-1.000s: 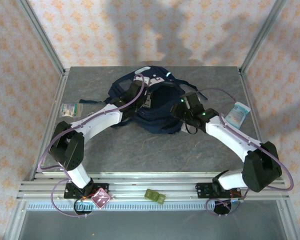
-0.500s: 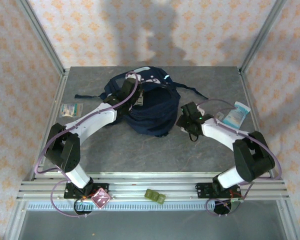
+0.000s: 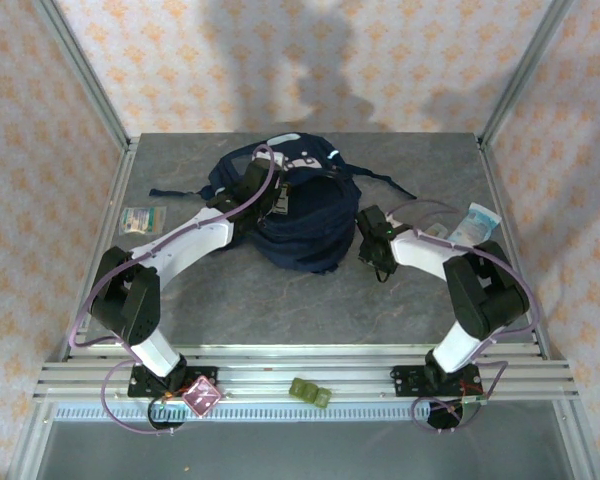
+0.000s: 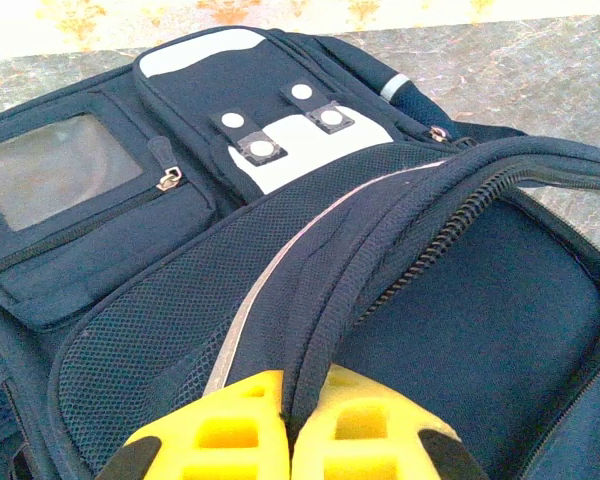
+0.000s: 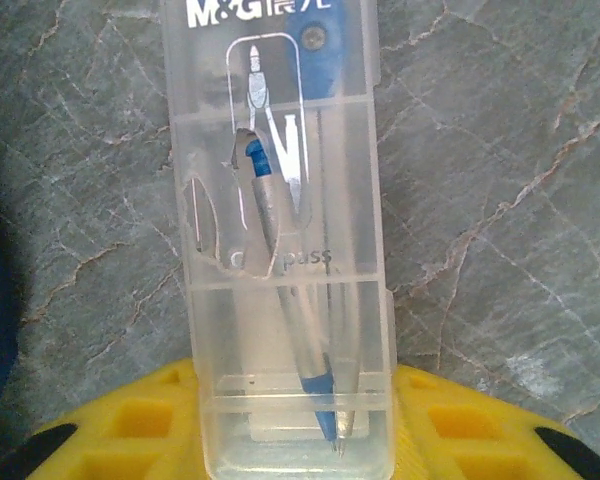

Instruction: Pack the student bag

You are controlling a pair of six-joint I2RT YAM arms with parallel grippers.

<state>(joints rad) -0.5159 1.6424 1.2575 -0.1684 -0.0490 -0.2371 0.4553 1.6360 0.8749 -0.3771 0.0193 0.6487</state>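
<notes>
The student bag [image 3: 302, 218], a big navy backpack with white patches, lies at the back middle of the table, its main zip open. My left gripper [image 3: 270, 197] is shut on the bag's zipped rim [image 4: 380, 250] and holds that flap up; the yellow fingertips [image 4: 230, 430] pinch the fabric. My right gripper [image 3: 372, 240] sits just right of the bag, low over the table. Its yellow fingers [image 5: 130, 425] press both sides of a clear plastic compass case [image 5: 280, 200] with a blue-and-silver compass inside.
A blue-and-white packet [image 3: 475, 226] lies at the right edge of the table and a small pack [image 3: 143, 217] at the left edge. The bag's straps [image 3: 180, 190] trail to both sides. A green block [image 3: 309, 392] rests on the front rail.
My right gripper has drawn back off the bag to the table beside it and closed in on the compass case. The left gripper has pulled the bag's rim a little to the left, shifting the bag with it.
</notes>
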